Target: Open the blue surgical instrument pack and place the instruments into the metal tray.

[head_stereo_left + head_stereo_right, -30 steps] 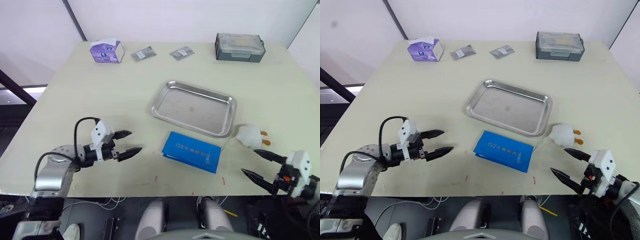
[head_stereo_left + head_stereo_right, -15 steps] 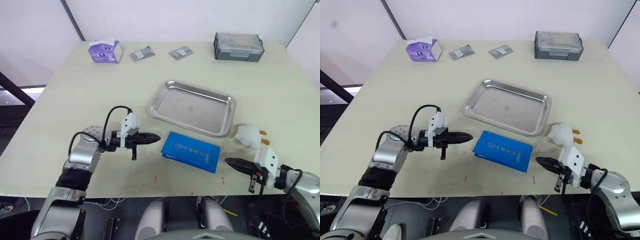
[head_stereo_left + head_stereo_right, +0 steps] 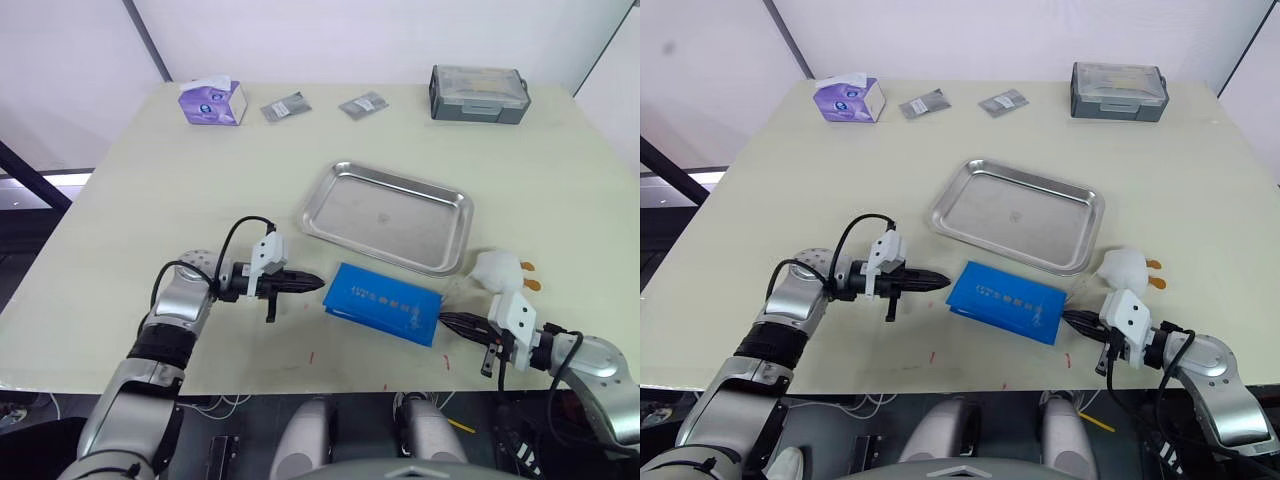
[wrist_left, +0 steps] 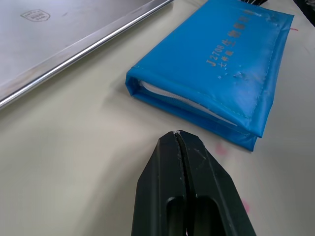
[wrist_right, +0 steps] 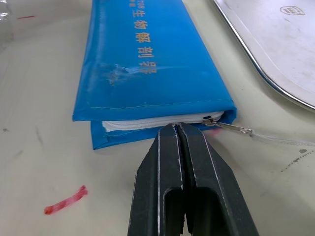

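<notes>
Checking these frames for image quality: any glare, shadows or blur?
Left eye view: soft reflections on the metal tray, no harsh glare. Left wrist view: the left tool casts a faint shadow on the table. Right wrist view: print on the blue surgical instrument pack stays sharp.

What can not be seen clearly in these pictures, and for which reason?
- The instruments: inside the closed blue surgical instrument pack; its blue cover hides them.
- Contents of the grey lidded box: the lid covers them, head views.
- Print on the two small packets: too small, head views.
- Stamp on the metal tray: too small, left wrist view.
</notes>
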